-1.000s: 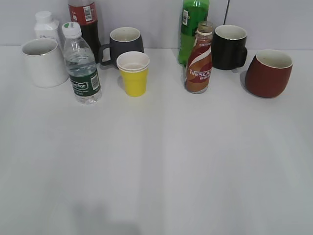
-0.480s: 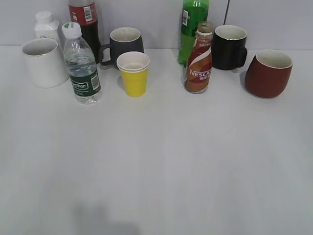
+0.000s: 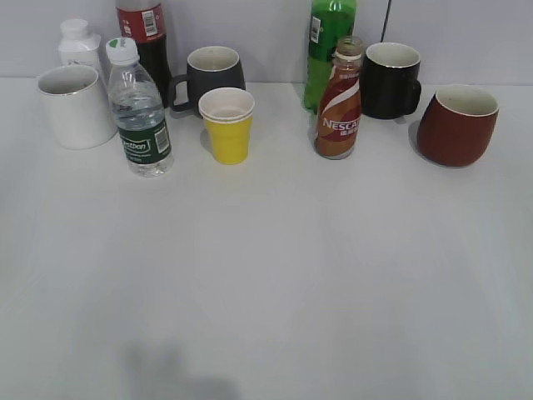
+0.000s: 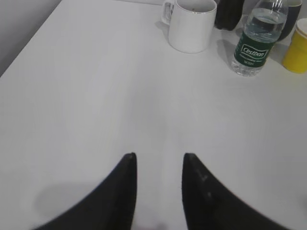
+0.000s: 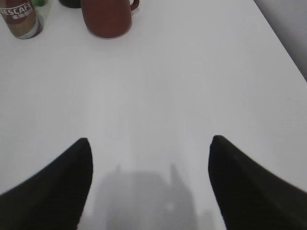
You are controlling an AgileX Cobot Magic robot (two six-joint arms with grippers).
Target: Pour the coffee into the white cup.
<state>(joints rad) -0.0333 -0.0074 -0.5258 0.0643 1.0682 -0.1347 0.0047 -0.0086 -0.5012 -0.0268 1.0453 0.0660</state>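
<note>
The coffee bottle (image 5: 21, 19) stands on the desk (image 3: 275, 275), far ahead-left of the wide-spread, empty right pincer (image 5: 149, 143). The white cup (image 4: 192, 24) sits well beyond the narrowly parted, empty left pincer (image 4: 159, 158).

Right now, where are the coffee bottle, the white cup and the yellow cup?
coffee bottle (image 3: 338, 121): exterior view, on its label.
white cup (image 3: 77, 112): exterior view, on its front wall.
yellow cup (image 3: 228, 137): exterior view, on its yellow side.
</note>
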